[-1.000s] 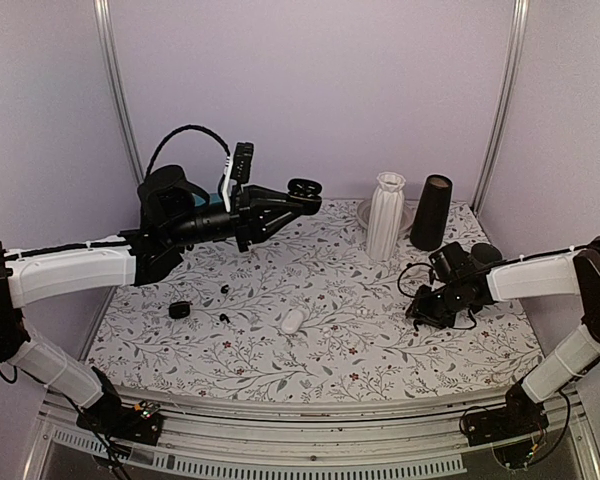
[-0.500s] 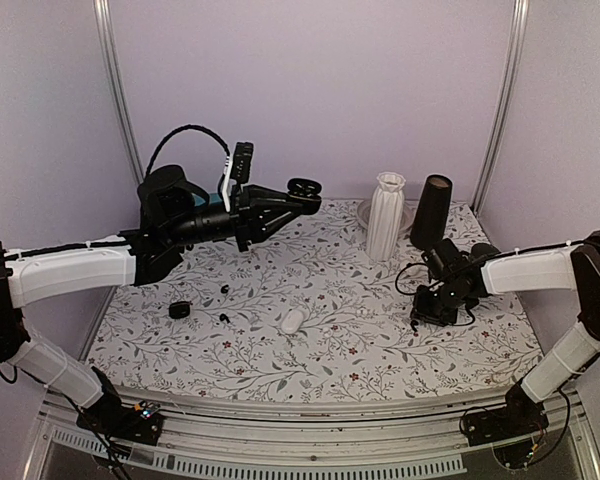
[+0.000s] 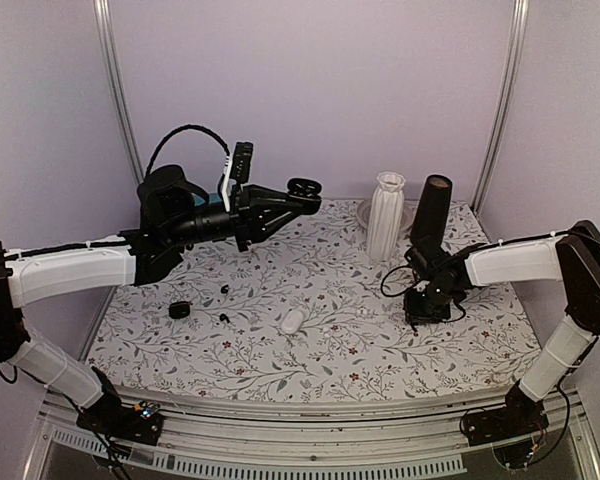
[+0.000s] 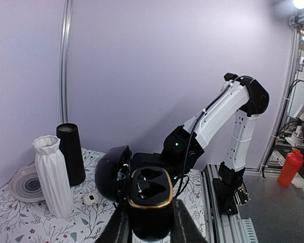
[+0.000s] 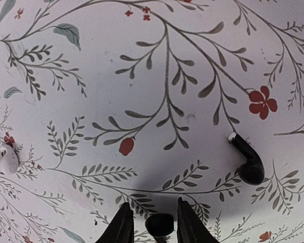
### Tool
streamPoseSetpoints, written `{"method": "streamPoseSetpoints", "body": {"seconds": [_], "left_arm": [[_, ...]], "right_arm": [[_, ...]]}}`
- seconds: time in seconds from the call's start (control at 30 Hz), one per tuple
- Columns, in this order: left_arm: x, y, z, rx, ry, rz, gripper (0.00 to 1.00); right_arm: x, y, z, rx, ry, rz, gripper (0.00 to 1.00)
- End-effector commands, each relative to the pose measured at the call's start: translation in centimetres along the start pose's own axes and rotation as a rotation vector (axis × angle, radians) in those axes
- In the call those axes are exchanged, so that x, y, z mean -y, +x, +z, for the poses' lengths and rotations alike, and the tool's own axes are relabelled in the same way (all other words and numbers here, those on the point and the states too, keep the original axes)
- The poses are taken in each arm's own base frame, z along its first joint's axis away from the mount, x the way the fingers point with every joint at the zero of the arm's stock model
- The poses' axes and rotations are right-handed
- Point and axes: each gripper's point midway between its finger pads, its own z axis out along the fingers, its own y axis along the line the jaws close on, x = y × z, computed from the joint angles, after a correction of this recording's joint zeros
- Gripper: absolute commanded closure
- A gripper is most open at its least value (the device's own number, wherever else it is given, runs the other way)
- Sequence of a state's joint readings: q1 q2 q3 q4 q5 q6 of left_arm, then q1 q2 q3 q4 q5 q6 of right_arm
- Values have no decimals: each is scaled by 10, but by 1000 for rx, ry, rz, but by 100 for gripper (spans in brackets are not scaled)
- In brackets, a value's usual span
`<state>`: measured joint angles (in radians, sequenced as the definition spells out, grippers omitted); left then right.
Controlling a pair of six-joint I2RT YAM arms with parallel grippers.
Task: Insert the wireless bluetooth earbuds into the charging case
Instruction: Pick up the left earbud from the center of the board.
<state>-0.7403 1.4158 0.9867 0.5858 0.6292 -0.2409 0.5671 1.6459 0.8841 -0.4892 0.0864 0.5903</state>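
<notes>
Right gripper (image 5: 153, 205) straddles black earbud (image 5: 159, 224); second earbud (image 5: 247, 161) nearby.

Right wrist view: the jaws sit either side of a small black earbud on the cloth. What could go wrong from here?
1. The earbud is tiny and glossy, with gaps on both sides inside the right gripper; closing could squirt it away or pinch it off-centre.
2. The left gripper holds the open charging case up in the air; its wells are small, so a tilted bud might miss and fall.

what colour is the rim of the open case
Gold, around a black case; shows best in the left wrist view.
</notes>
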Motion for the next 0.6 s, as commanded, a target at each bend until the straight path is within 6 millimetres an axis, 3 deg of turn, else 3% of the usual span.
{"method": "streamPoseSetpoints", "body": {"seconds": [0.0,0.57], "left_arm": [[-3,-5,-3,18,-3,8,100],[-4,-4,-3,11,-10,-2,100]], "right_arm": [[5,1,1,-16,49,-43,70],[3,7,8,-74,118,-127,73]]}}
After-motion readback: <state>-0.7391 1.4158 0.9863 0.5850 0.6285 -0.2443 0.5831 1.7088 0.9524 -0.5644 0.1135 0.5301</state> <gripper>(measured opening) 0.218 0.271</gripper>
